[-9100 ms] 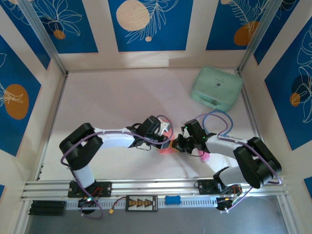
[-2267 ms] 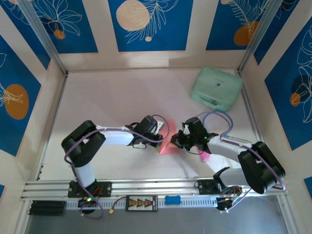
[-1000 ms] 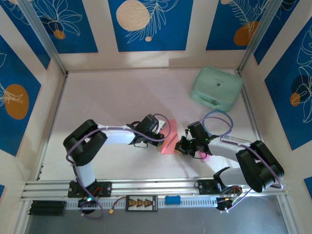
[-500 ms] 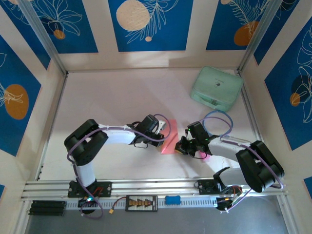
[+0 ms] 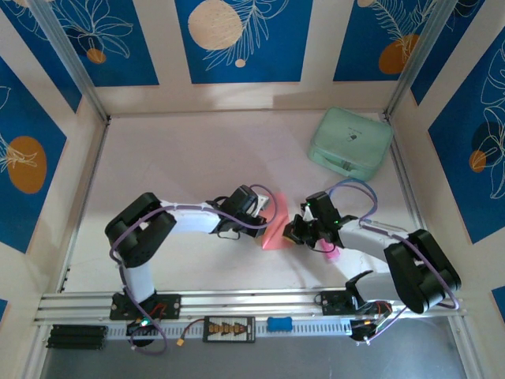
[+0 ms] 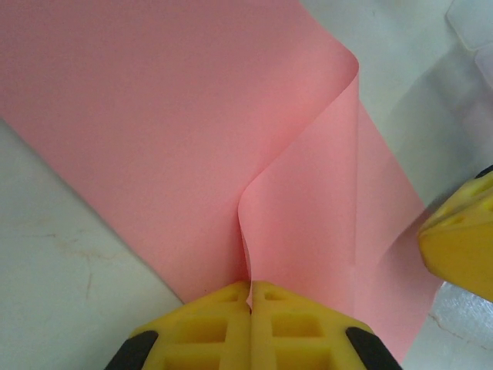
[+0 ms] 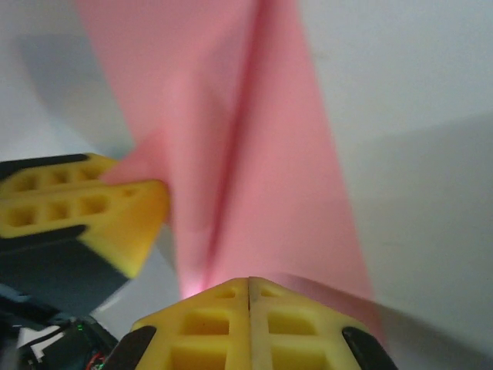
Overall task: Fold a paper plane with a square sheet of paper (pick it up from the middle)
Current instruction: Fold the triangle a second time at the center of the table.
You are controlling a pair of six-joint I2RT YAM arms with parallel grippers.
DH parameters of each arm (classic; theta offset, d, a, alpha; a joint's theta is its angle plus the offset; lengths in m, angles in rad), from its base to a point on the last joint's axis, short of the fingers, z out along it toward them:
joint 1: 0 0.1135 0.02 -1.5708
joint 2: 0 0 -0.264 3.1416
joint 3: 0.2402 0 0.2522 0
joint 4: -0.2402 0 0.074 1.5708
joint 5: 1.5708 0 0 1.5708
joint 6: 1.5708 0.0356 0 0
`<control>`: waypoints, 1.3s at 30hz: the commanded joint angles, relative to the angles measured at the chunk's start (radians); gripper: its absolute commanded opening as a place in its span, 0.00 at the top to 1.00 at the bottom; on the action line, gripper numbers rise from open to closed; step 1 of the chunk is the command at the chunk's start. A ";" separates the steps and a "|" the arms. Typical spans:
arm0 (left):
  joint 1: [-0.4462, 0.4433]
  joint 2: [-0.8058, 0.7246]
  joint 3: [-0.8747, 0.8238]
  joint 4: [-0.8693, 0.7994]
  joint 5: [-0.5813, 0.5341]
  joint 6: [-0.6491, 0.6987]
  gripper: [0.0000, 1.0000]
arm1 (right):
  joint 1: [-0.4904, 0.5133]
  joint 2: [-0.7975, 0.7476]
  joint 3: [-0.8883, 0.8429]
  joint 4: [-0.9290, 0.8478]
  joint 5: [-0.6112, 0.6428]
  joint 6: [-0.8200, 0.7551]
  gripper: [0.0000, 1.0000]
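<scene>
Both sets of jaws clenched at the square sheet of paper (image 6: pixel 177 116): left gripper (image 6: pixel 249 291) at its fold, right gripper (image 7: pixel 249 287) close beside it. Sheet sits part-folded between the arms, near-centre on the tabletop (image 5: pixel 197 158).

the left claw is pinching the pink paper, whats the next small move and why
Probably keep the left claw still and move the closed right claw over the fold to press it. Only the left is shut on the paper, which bends in a soft, uncreased curve at the pinch; laid flat, it could be pressed sharp.
</scene>
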 commanded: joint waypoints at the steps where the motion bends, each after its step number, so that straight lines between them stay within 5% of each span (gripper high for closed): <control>1: 0.010 0.024 0.013 -0.031 0.012 0.028 1.00 | -0.003 0.000 0.026 0.116 -0.072 0.049 1.00; 27: 0.009 0.039 0.022 -0.035 0.020 0.032 1.00 | 0.025 0.229 -0.057 0.322 -0.046 0.151 1.00; 39: 0.010 0.042 0.025 -0.045 0.020 0.035 1.00 | -0.030 0.113 0.028 0.204 -0.062 0.085 1.00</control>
